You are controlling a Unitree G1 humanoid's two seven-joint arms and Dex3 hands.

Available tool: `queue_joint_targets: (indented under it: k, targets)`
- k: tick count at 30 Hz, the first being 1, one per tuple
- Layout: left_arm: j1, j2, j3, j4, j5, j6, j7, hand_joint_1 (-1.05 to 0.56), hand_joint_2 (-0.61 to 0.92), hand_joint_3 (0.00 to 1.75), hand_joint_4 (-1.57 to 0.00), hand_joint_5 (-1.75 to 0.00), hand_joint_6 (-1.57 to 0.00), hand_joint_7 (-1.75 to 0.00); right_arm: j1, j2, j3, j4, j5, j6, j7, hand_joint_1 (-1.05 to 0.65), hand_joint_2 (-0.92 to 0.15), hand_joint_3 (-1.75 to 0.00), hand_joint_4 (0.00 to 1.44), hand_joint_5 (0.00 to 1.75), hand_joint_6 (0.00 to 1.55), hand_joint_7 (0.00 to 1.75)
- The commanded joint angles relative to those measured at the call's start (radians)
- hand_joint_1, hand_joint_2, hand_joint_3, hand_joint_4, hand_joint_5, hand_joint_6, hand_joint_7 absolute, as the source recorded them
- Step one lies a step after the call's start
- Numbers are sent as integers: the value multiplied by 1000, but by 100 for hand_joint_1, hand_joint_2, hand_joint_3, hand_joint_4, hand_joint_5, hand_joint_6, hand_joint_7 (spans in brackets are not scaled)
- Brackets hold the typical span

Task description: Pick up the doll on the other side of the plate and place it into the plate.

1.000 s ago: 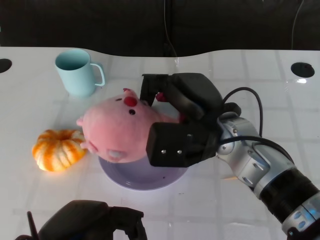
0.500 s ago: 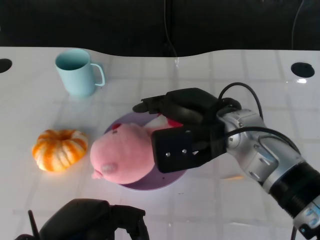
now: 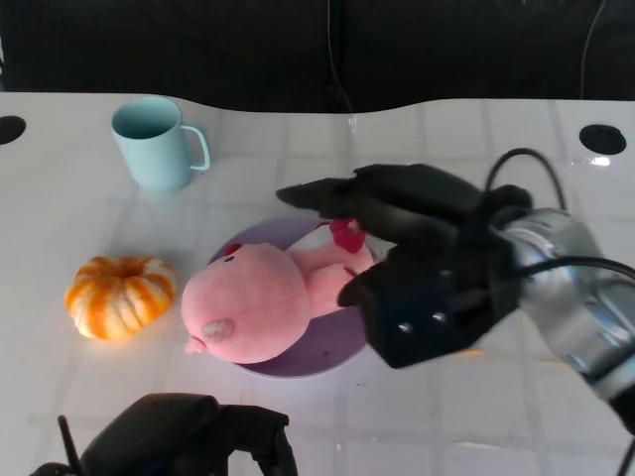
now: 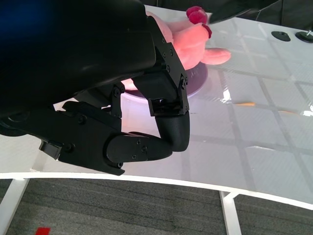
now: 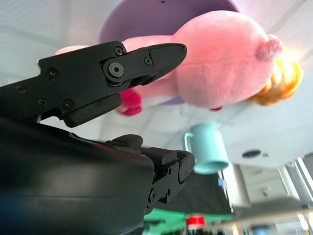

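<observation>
The pink plush pig doll (image 3: 263, 302) lies on its side in the purple plate (image 3: 327, 349), its head hanging over the plate's left rim. It also shows in the right wrist view as the doll (image 5: 220, 63) on the plate (image 5: 146, 19). My right hand (image 3: 417, 258) hovers above the plate's right side, its fingers (image 3: 327, 193) spread and holding nothing, apart from the doll. My left hand (image 3: 189, 441) rests at the table's front edge, fingers (image 4: 166, 132) curled in with nothing in them.
A teal mug (image 3: 154, 144) stands at the back left. An orange pumpkin (image 3: 119, 296) sits left of the plate, close to the doll's head. The table's (image 3: 496, 129) back edge runs along the top.
The doll came down onto the plate and my right hand let go of it, then lifted and drew back to the right. The left hand stayed put.
</observation>
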Motion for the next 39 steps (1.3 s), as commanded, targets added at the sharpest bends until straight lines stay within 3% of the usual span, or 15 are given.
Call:
queue_joint_targets:
  k: [1,8,12,19,25,26,28,30,33,39]
  targets:
    - [-1,10,0,-15,9,3,-8,-33,92,41,-68,-122,-73,-91,59,-41,-51,-86,26,-11,-9,-74,-92,-8,15,39,18,3]
    - [-9,6,0,-12,9,15,-16,-35,92,42,-70,-126,-74,-92,276,-79,-210,-251,116,-65,-111,-58,-92,-16,43,61,47,17]
    - [-13,6,1,-16,6,33,-27,-36,92,44,-69,-129,-73,-94,363,-98,-265,-301,149,-93,-133,-41,-92,-9,62,83,66,25]
    - [-17,11,7,-7,-2,20,-21,-37,92,43,-69,-130,-72,-95,508,-154,-341,-363,214,-122,-109,-9,-88,-4,86,100,92,38]
    - [-17,14,13,-1,-10,20,-25,-37,92,44,-69,-131,-71,-96,600,-193,-373,-445,252,-82,-55,-1,-87,-12,85,130,104,53]
    - [-17,16,14,-1,-11,18,-25,-37,92,44,-69,-131,-71,-96,611,-201,-377,-455,261,-83,-45,1,-83,-18,85,133,103,57]
    - [-17,20,16,-4,-12,20,-29,-38,92,45,-68,-130,-71,-97,633,-214,-387,-483,266,-68,-28,1,-65,-55,83,137,98,71]
    - [-15,22,20,-4,-19,16,-29,-38,92,46,-68,-130,-71,-97,662,-218,-398,-524,266,-39,-16,-1,-55,-75,82,145,96,80]
    - [-14,28,28,9,-30,-9,-13,-37,92,45,-69,-131,-71,-98,691,-216,-404,-570,266,8,-4,1,-47,-92,83,158,94,91]
    - [-14,39,47,33,-37,-50,-7,-38,92,43,-70,-136,-71,-99,690,-214,-381,-533,238,50,-11,5,-44,-103,82,161,89,102]
